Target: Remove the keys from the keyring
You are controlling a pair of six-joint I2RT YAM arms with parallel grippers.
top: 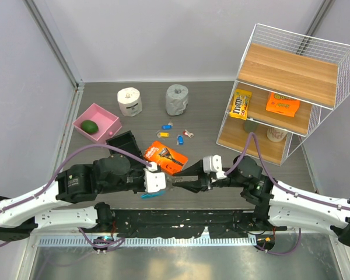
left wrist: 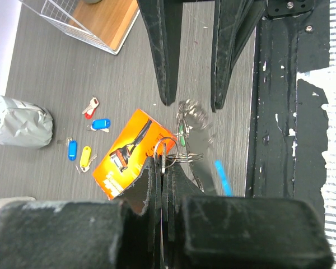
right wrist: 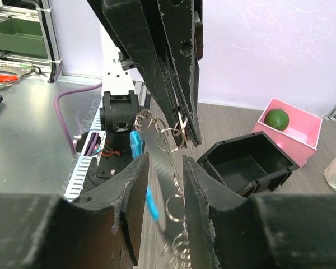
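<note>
1. The left tool [left wrist: 162, 168] is pressed together at the lower centre of the left wrist view. It pinches a metal ring at the end of the keys [left wrist: 189, 119].
2. The right tool [left wrist: 191, 101] enters from the top of that frame with its fingers spread. The keys sit between its tips; contact cannot be told.
3. The keyring [left wrist: 223, 178], a slim light-blue band, lies just right of the left tool, below the keys.
4. In the top view, both tools meet at lower centre above the worktop [top: 210, 116].
5. An orange package [top: 166, 156] lies just above the tools.
6. Small tagged pieces [top: 166, 126] lie at frame centre, well apart from the keys.
</note>
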